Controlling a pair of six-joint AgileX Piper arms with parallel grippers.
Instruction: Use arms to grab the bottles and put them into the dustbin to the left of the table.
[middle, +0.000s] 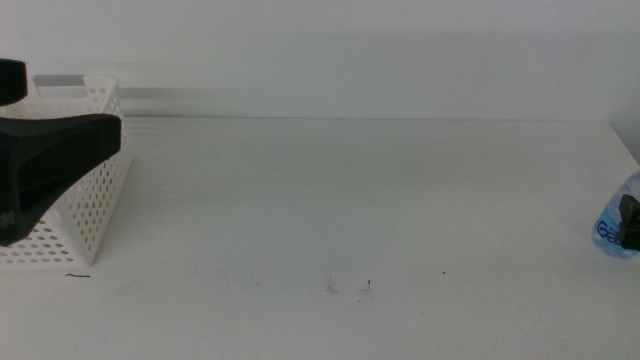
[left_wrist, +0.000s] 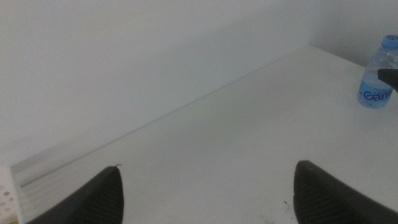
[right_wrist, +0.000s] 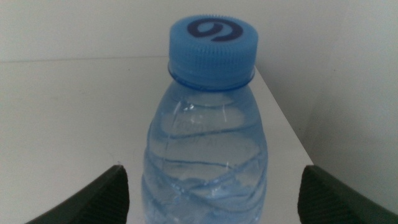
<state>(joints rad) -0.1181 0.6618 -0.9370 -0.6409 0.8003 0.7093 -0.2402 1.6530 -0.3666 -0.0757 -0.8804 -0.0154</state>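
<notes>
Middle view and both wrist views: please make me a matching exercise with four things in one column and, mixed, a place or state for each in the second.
Things:
1. water bottle
2. dustbin
3. left gripper
4. table

Places or states:
A. white basket with holes, at the table's left end
B. upright at the right edge, between the open fingers of the right gripper
C. open, holding nothing, beside the dustbin
D. plain white surface with small dark specks

Pairs: 1-B, 2-A, 3-C, 4-D
</notes>
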